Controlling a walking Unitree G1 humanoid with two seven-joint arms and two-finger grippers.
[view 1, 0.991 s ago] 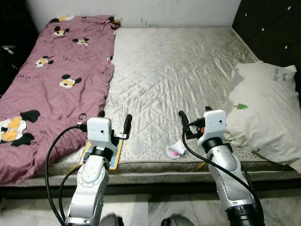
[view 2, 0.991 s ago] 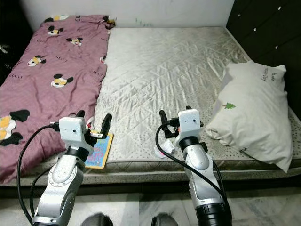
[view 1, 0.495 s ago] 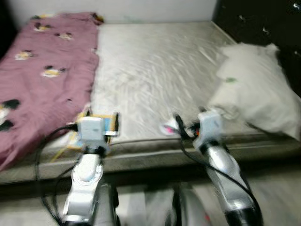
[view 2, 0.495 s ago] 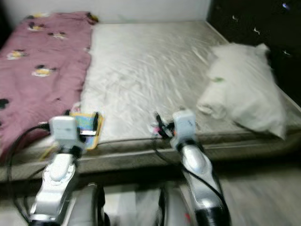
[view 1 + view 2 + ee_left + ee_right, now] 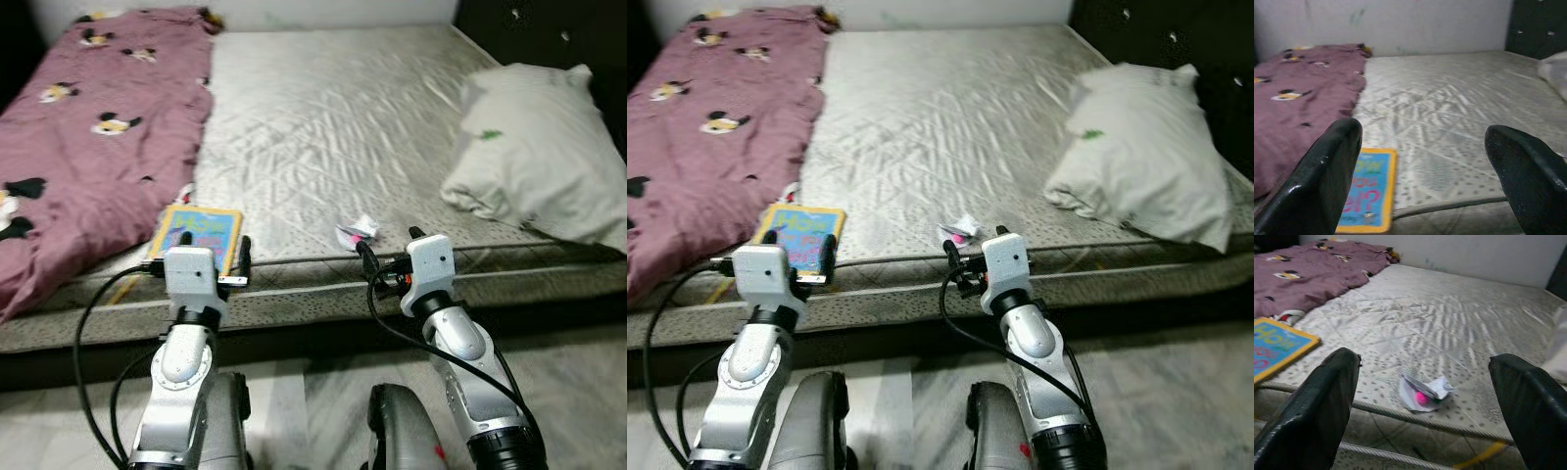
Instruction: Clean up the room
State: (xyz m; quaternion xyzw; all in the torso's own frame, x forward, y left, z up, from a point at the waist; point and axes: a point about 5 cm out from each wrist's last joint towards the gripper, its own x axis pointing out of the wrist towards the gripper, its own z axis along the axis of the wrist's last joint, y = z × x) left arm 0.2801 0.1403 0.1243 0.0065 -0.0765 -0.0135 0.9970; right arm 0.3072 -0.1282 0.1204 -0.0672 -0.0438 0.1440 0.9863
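Facing: mattress [image 5: 323,127], bare and quilted, both arms raised short of its near edge.
Left gripper [image 5: 209,257]: fingers spread wide, nothing held; it hangs just before the mattress edge, in line with the book.
Right gripper [image 5: 390,250]: fingers also wide apart and empty, poised at the near edge just below the wrapper.
Book [image 5: 199,233]: blue cover with a yellow border, lying flat at the near edge of the mattress, its left side touching the blanket.
Wrapper [image 5: 1425,392]: small crumpled white scrap with a pink spot, perhaps a sweet wrapper, though it is too small to be sure; it sits on the mattress near the front edge, well apart from the book.
Blanket [image 5: 88,127]: maroon with cartoon mouse prints, spread along the left side of the mattress and drooping over the front.
Pillow [image 5: 539,147]: white, with a small green mark, lying on the right side by a dark panel [image 5: 549,34].
Floor [image 5: 294,411]: pale marble tiles under the robot.
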